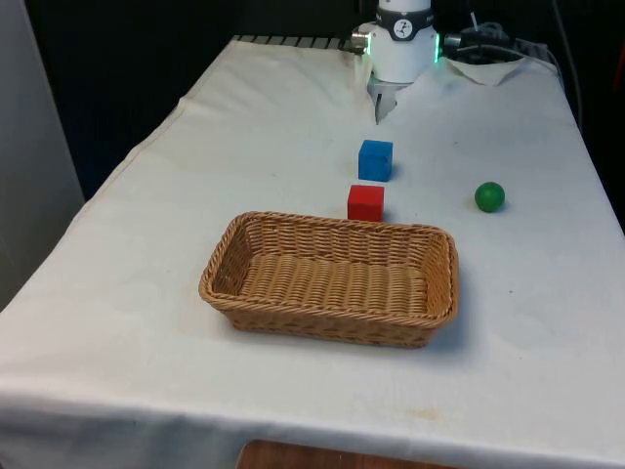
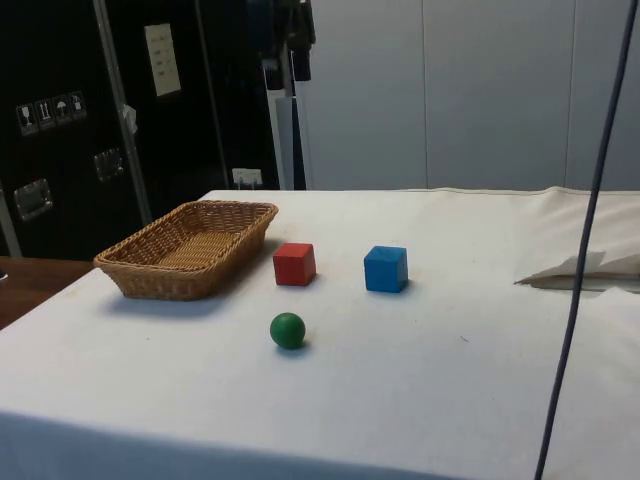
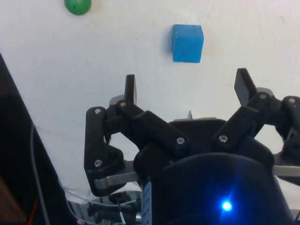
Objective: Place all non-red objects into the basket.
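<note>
I have the gripper (image 3: 186, 86) hanging above the cloth at the far end of the table (image 1: 117, 322), fingers spread wide with nothing between them. The blue cube (image 1: 375, 160) sits just ahead of it, and the red cube (image 1: 365, 202) lies between that and the basket (image 1: 332, 311), close to the basket's far rim. The green ball (image 1: 489, 196) rests well apart, toward the front view's right. The basket is empty, so both non-red pieces are still to go.

I judge the blue cube light and rigid, probably wood or foam, with flat faces that should take a square pinch across two opposite sides. It looks slightly turned on the cloth, so I would line my fingers up with its faces first. The ball worries me more: smooth, round, likely to roll on a nudge, so I would close across its widest part, centred.

From the front, I see none of the gripper's fingers. In the wrist view the ball is cut off at the edge. I cannot tell what either piece is made of.
</note>
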Controlling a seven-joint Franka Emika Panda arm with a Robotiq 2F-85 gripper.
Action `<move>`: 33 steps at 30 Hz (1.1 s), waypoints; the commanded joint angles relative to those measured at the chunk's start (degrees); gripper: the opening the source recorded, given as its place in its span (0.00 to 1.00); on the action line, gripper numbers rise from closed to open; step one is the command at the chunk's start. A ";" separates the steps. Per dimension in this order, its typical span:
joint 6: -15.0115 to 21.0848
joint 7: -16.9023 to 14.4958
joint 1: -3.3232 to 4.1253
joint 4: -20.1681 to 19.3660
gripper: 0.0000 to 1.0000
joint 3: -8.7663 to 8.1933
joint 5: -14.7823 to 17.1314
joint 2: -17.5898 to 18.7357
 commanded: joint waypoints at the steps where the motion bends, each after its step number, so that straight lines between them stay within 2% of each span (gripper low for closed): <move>1: 1.78 0.40 -0.06 -1.32 1.00 0.00 -0.80 -0.92; 4: 3.95 0.29 -0.23 -3.95 1.00 -0.17 -1.20 -2.46; 5: 2.86 -0.06 -0.06 -3.21 1.00 -0.17 -0.52 -1.89; 6: 4.47 0.23 -0.23 -4.70 1.00 -0.23 -1.26 -2.86; 10: 7.22 0.00 -0.34 -8.31 1.00 -0.57 -1.78 -4.64; 12: 8.14 0.11 -0.40 -9.63 1.00 -0.63 -1.95 -5.33; 13: 7.45 -0.23 -0.23 -9.22 1.00 -0.69 -1.32 -4.93; 20: 10.89 0.69 -0.57 -14.32 1.00 -0.69 -2.12 -7.51; 21: 9.68 0.00 -0.29 -13.24 1.00 -0.80 -1.38 -6.88; 23: 11.57 0.80 -0.63 -15.47 1.00 -0.74 -2.18 -7.91; 28: 14.73 1.20 -0.52 -18.91 1.00 -0.86 -1.72 -7.79; 29: 13.64 0.63 -0.34 -18.39 1.00 -0.92 -1.38 -7.96; 30: 15.18 1.32 -0.52 -19.37 1.00 -0.92 -1.66 -7.68; 33: 16.67 1.49 -0.46 -20.68 1.00 -1.03 -1.43 -7.28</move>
